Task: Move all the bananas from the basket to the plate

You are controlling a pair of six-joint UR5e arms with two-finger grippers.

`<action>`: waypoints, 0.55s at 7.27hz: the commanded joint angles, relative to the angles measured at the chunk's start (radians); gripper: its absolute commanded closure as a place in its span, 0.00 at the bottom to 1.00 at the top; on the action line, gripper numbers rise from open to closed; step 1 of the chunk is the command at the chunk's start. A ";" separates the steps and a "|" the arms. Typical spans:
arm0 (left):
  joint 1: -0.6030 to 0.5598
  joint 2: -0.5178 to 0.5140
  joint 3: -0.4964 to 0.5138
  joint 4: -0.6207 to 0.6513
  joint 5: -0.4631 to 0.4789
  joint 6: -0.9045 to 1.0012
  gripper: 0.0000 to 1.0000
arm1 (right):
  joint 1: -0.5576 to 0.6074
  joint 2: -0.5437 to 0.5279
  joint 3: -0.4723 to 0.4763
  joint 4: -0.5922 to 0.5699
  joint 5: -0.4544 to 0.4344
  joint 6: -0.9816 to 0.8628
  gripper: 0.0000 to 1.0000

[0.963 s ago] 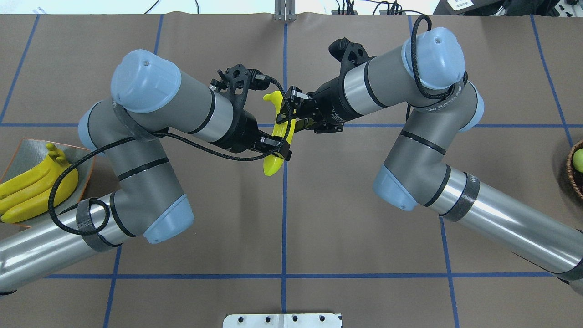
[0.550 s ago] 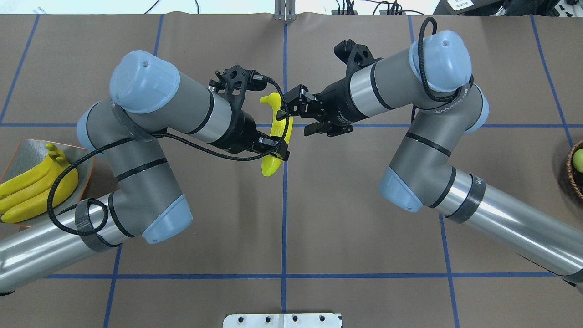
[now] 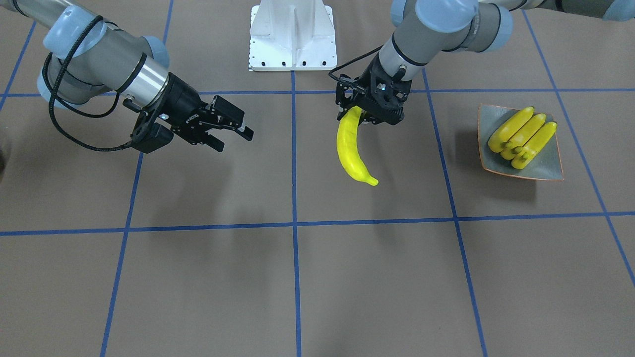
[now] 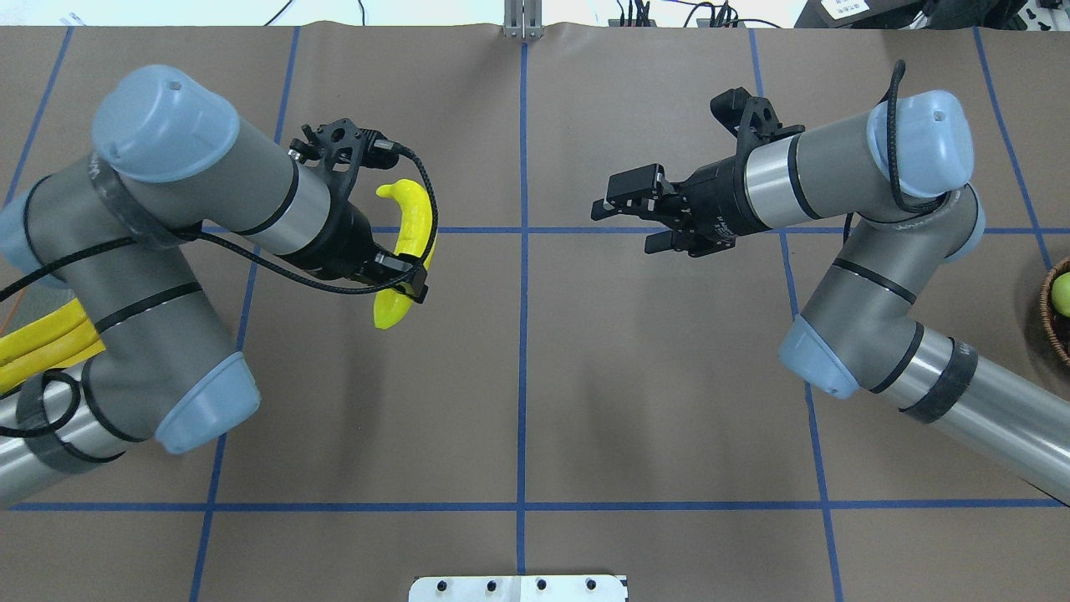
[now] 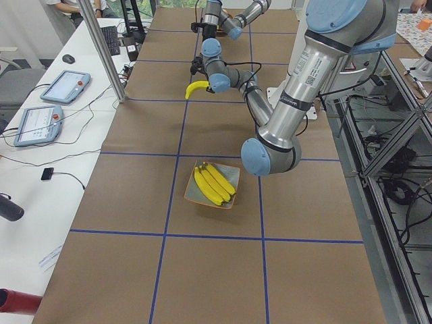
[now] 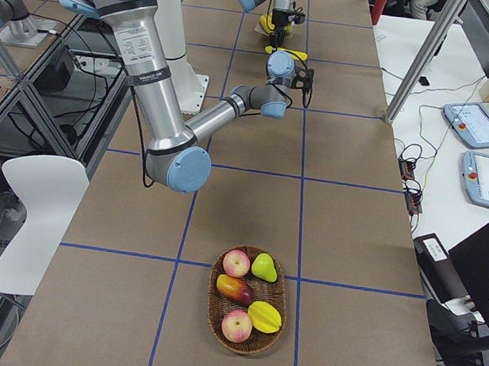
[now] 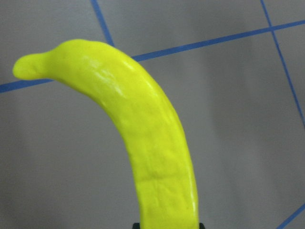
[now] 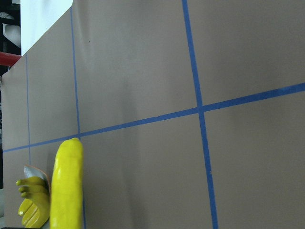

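My left gripper (image 4: pixel 407 283) is shut on one end of a yellow banana (image 4: pixel 408 224), held in the air left of the table's middle. In the front-facing view the banana (image 3: pixel 350 148) hangs below that gripper (image 3: pixel 363 112), and it fills the left wrist view (image 7: pixel 155 152). Three bananas (image 3: pixel 522 137) lie side by side on the square grey-green plate (image 3: pixel 546 167) at the robot's left. My right gripper (image 4: pixel 624 224) is open and holds nothing, right of centre. The basket (image 6: pixel 210 307) stands at the table's far right end.
The basket holds apples (image 6: pixel 236 262), a pear (image 6: pixel 263 268) and other fruit. A white mounting base (image 3: pixel 292 37) sits at the robot's edge of the table. Blue tape lines cross the brown table cover. Operator desks with tablets (image 5: pixel 64 86) run along the far side.
Both grippers met on the banana at the centre. The right one let go, opened and drew back right. My left arm has carried the banana leftward.
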 commanded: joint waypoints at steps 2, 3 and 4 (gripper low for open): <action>0.034 0.029 -0.282 0.628 0.307 0.313 1.00 | 0.007 -0.042 -0.001 0.003 -0.018 -0.004 0.00; 0.054 0.058 -0.328 0.722 0.414 0.315 1.00 | 0.009 -0.050 -0.001 0.003 -0.030 -0.006 0.00; 0.058 0.086 -0.336 0.766 0.446 0.308 1.00 | 0.009 -0.055 -0.002 0.003 -0.039 -0.006 0.00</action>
